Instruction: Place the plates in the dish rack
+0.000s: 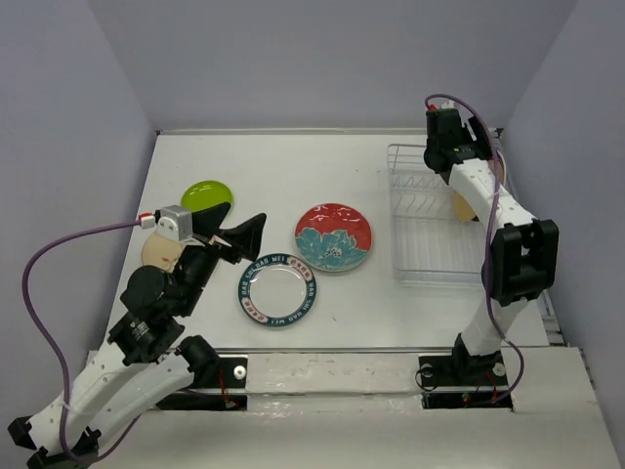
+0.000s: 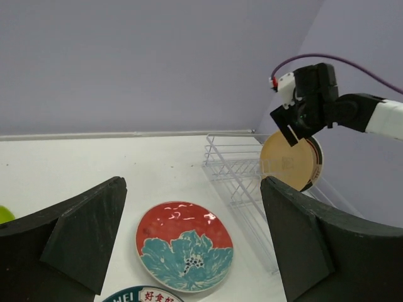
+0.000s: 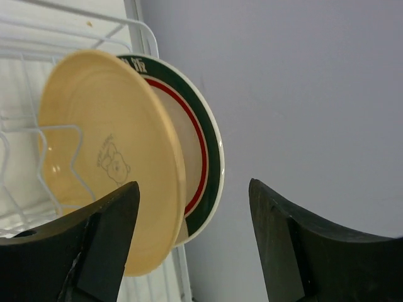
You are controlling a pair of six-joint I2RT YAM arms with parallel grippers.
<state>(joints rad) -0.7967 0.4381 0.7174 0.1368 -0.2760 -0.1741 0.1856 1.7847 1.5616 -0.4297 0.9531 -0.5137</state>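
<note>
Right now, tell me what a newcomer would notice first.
The red plate with teal flowers lies flat mid-table, the boldest colour. At the right, a tan plate and a teal-rimmed plate stand on edge in the dish rack, the right gripper open above them.

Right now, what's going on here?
Two robot arms are loading plates into a rack. The right gripper is open above a tan plate standing in it by a teal-rimmed plate. The left gripper hangs open and empty over the table. On it lie a red plate, a green plate, a second tan plate and a second rimmed plate.
</note>
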